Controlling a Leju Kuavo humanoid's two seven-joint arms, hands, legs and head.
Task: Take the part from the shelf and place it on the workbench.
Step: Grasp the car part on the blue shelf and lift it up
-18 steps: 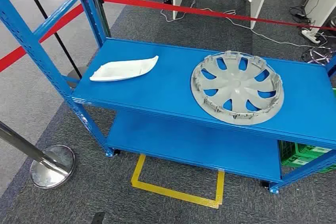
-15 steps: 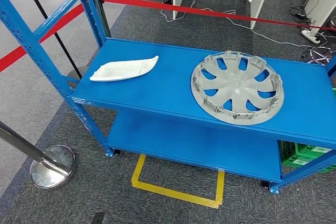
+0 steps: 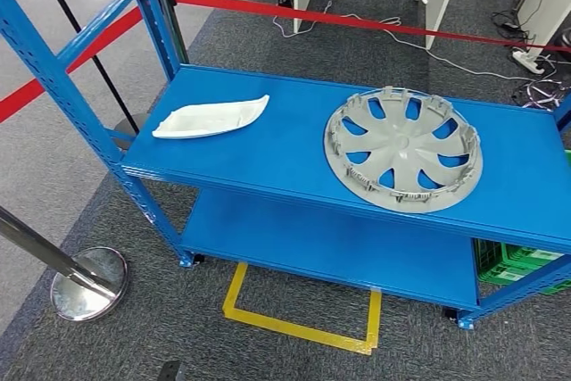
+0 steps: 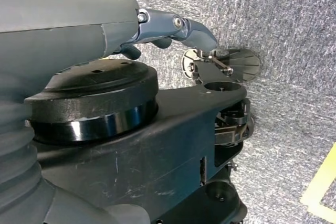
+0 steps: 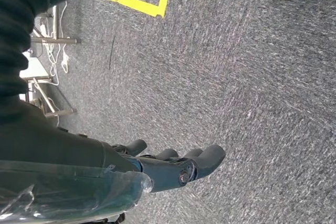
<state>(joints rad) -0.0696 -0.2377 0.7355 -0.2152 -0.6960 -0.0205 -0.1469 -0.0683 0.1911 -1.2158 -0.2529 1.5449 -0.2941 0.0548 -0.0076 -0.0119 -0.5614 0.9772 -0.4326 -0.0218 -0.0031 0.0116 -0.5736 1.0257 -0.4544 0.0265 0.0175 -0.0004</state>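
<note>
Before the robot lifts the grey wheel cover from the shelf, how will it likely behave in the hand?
The grey wheel cover looks like thin moulded plastic with open gaps between the spokes, so it is probably light for its width. Lying flat on the blue shelf, it should slide, not roll. The small clips on its rim may be fragile.

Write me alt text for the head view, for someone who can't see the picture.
A blue metal shelf holds a grey wheel cover towards the right and a white curved part towards the left. On the grey carpet below are yellow tape lines; a red barrier belt runs behind the shelf.
</note>
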